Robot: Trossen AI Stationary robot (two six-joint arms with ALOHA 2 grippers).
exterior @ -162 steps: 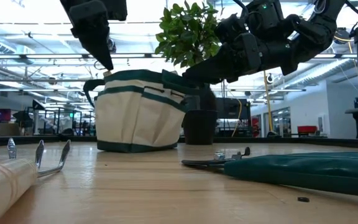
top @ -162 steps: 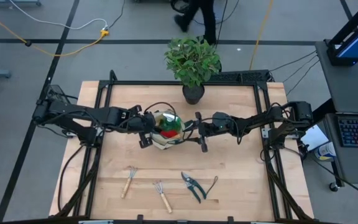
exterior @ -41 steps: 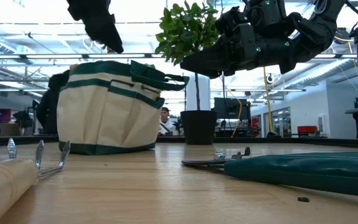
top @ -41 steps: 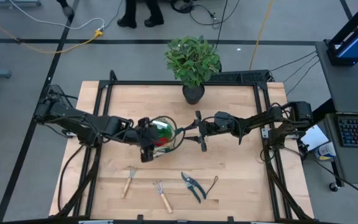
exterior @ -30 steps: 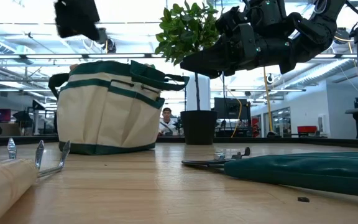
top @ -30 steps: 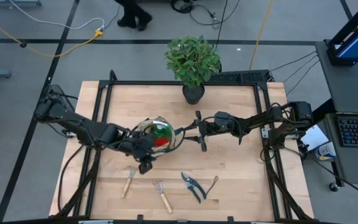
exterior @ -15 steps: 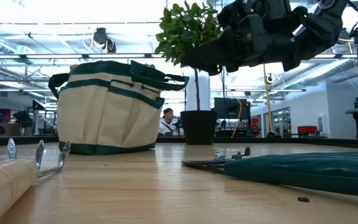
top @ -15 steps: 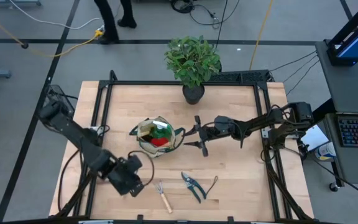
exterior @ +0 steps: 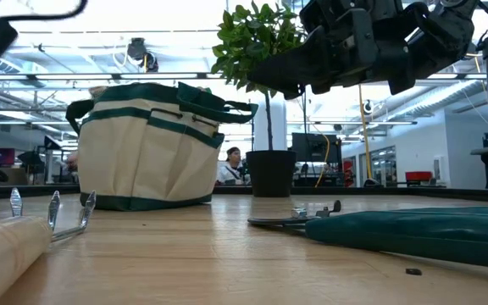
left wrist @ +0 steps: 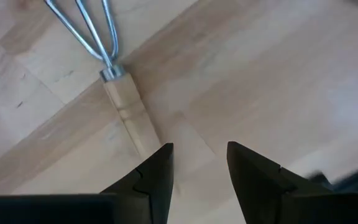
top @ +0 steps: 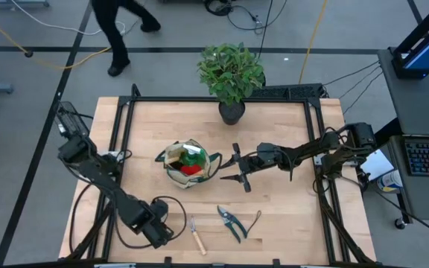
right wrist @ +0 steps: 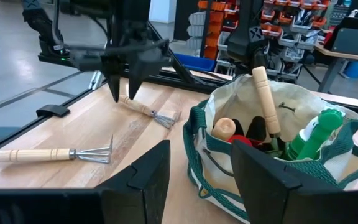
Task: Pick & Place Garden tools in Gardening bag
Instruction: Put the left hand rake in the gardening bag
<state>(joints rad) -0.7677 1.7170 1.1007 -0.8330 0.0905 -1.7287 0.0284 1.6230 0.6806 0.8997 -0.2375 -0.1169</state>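
The gardening bag, beige with green trim, stands upright on the table's middle. Wooden handles, something red and a green spray bottle stick out of it. My left gripper hangs open near the table's near left, pointing down over a small fork. The fork's wooden handle runs under one finger and its metal tines lie beyond. My right gripper is open and level just right of the bag, with nothing between its fingers. A hand rake and pruners lie flat near the front edge.
A potted leafy plant stands at the table's far edge. A black frame borders the wooden top on both sides. A person walks on the floor beyond the far edge. Bare wood lies between the bag and the tools.
My left gripper has swung away from the bag toward the table's near left corner, come down and rolled, and now points down over the small fork. Its fingers have opened. My right gripper has drifted slightly toward the near edge. The bag has shifted slightly toward the near edge and to the left.
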